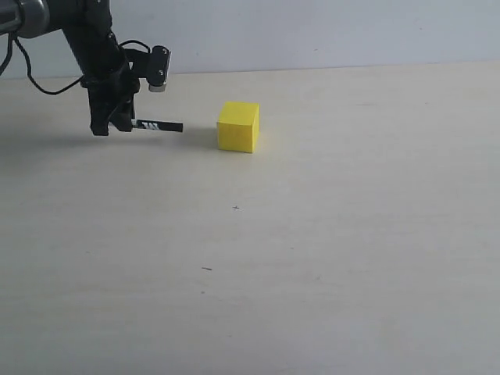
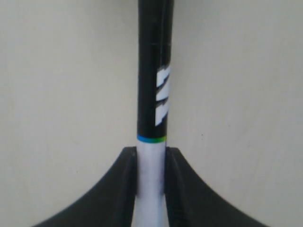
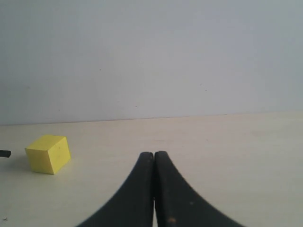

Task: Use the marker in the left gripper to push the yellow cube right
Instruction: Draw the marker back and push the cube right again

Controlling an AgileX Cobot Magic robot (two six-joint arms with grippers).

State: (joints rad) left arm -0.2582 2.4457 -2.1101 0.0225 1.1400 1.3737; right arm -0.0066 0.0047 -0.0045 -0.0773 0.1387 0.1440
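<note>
The marker (image 1: pixel 158 125) lay level, its long axis running left to right. Its black, white-lettered end aimed right at the yellow cube (image 1: pixel 238 127) and stopped short of it. The left fingers (image 2: pixel 124 189) pinched its smooth white barrel, whose rear end was hidden. The matte cube sat on the pale tabletop (image 1: pixel 328 258). The right fingers (image 3: pixel 142 189) were pressed together.

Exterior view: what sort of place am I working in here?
Probably a lab or test bench rather than a home: a plain pale tabletop against a blank light wall, set up with a single yellow cube and the left gripper holding a marker.
</note>
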